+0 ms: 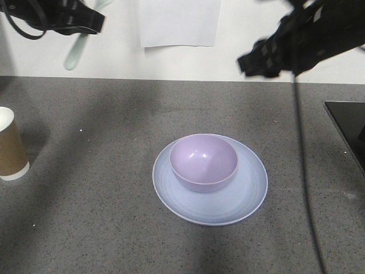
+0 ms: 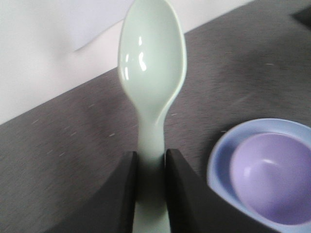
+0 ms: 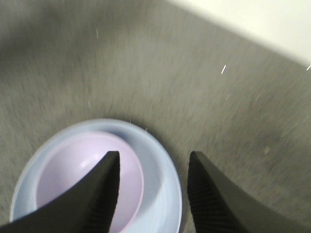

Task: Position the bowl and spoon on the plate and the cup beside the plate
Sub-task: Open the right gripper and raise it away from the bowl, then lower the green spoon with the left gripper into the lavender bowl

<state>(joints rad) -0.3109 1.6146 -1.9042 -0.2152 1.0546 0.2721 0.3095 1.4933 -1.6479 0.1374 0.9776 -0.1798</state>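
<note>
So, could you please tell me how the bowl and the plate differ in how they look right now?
The bowl is a stronger lavender-purple, while the plate is a paler bluish lavender. The bowl is deep with tall sides, while the plate is shallow. The bowl is narrower and sits on the plate, whose rim shows all around it. Both are round, glossy and plain-coloured.

- The left arm is raised at the upper left of the front view, well above the work surface.
- The left gripper has its jaws closed on the handle of the spoon, whose scoop projects past the fingertips.
- The right arm is raised at the upper right.
- The right gripper has its jaws spread apart and angled downward, clear of the surface.
</note>
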